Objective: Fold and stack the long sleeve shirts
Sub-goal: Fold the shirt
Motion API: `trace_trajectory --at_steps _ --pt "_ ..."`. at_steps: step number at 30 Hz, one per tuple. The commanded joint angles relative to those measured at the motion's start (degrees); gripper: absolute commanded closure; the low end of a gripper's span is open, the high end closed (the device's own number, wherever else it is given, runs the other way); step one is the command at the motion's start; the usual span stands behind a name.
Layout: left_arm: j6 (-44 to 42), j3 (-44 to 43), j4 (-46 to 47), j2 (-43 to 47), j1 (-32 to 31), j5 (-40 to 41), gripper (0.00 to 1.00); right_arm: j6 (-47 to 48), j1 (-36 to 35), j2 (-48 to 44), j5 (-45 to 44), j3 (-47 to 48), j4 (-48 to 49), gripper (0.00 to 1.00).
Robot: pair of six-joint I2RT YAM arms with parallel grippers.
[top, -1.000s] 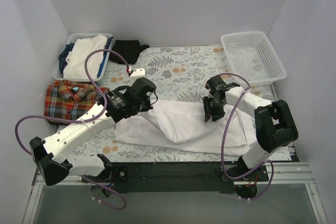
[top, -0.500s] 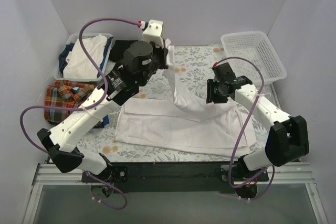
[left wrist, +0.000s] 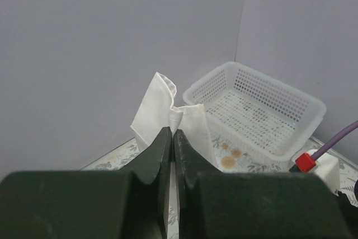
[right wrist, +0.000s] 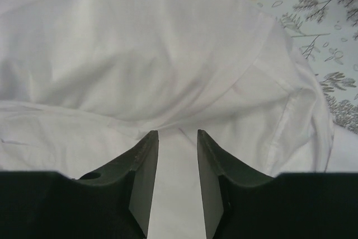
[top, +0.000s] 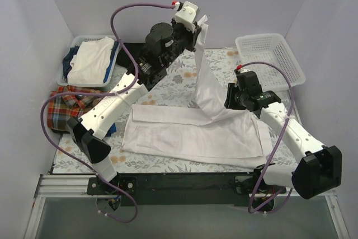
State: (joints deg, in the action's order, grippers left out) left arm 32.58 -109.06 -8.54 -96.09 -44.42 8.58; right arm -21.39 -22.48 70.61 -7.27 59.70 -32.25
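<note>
Fingers [left wrist: 159,158] of the left gripper [left wrist: 172,134] pinch the sleeve [top: 208,82] end of the white shirt [top: 190,135] high over the table's [top: 224,65] far edge, likely to straighten it for folding. Shirt body lies flat along the near edge. Right gripper [right wrist: 173,134], fingers spread, sits over it, probably as an anchor.

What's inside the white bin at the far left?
In the bin, a white garment lies on top of dark blue fabric; anything beneath them is covered.
</note>
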Motion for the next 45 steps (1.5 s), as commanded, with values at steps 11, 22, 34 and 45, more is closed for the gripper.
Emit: trace_trajectory --at_steps 11,22,34,45 --pt "5.6 -7.1 2.9 -2.4 4.2 -20.5 1.00 -2.0 0.1 8.9 12.2 -7.5 17.4 0.84" --pt "7.7 -2.6 2.3 -0.9 4.2 -23.5 0.99 -1.7 0.1 13.2 8.9 -11.5 16.3 0.98" --pt "6.6 0.2 1.5 0.2 4.2 -31.8 1.00 -4.7 0.2 15.5 8.8 -16.1 14.2 0.99" --pt "7.8 1.6 -1.5 3.4 4.2 -40.0 1.00 -3.6 0.2 8.8 12.9 -9.7 16.7 0.99"
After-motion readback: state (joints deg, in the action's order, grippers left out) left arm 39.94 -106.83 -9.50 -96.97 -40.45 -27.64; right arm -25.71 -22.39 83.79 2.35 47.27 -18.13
